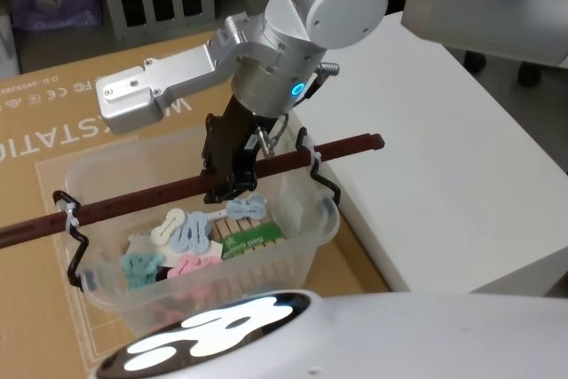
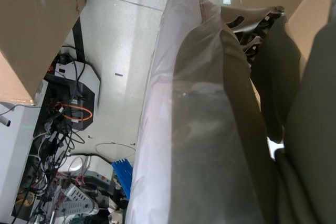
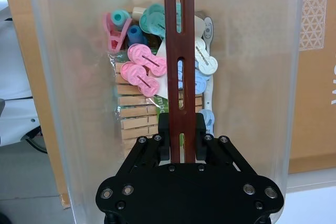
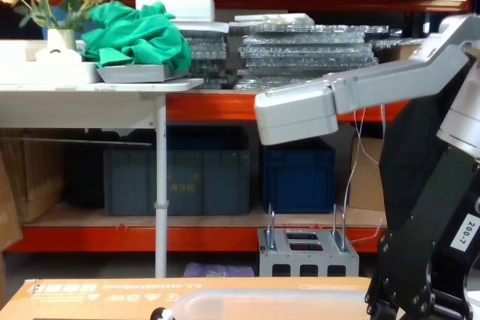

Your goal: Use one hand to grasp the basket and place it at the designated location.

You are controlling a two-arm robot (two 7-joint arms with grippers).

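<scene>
Above the basket (image 1: 306, 246), right hand (image 1: 232, 185) on the "200-7" forearm (image 4: 450, 207), jaws tight around the red-brown bar handle (image 1: 346, 146).

Bar handle (image 1: 142, 200) spans the basket (image 1: 297, 259) top, right gripper (image 1: 229, 185) clamped mid-bar; open passage either side, white bench (image 1: 444, 175) crowding the cardboard (image 1: 35, 166) right edge.

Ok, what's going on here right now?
The right gripper has its jaws shut on the long red-brown bar handle of the large translucent white plastic basket, which holds coloured clothes pegs. The basket is on or just above the brown cardboard box, beside the white table.
</scene>
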